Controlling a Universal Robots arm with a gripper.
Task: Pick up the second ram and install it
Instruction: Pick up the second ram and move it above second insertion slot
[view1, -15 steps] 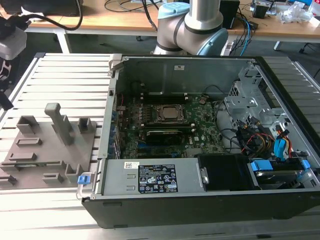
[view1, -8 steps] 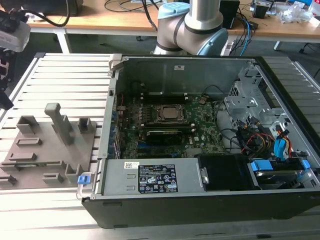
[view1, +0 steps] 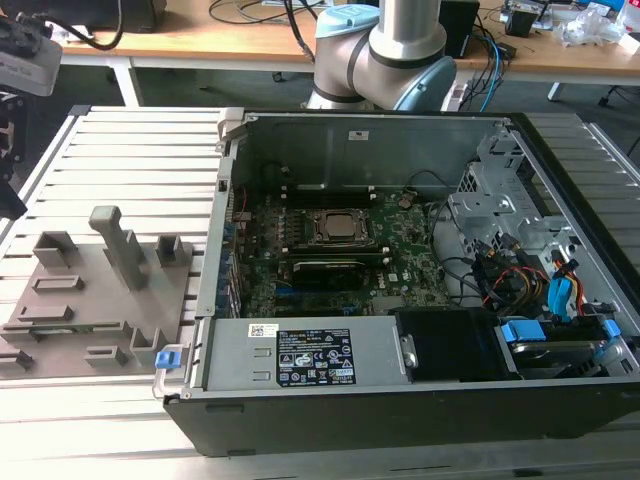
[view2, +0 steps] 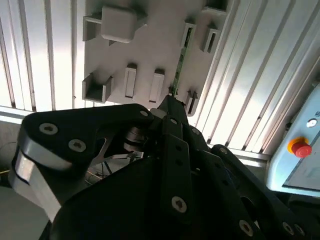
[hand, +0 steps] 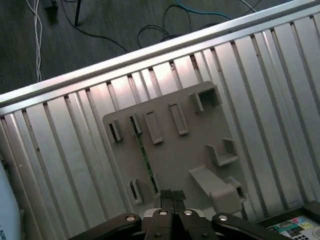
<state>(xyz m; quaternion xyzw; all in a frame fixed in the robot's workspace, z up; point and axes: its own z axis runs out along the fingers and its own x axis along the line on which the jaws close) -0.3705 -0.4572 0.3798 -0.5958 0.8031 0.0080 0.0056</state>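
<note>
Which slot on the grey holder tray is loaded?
The one holding the thin green ram, on edge, with one end by the pincer; the other slots look bare.

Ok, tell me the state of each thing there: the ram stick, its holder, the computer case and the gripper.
second ram: resting in the grey holder, not lifted.
grey holder: flat beside the computer case.
computer case: on its side, panel off, motherboard exposed.
gripper: over the holder, nearest the ram's end.
</note>
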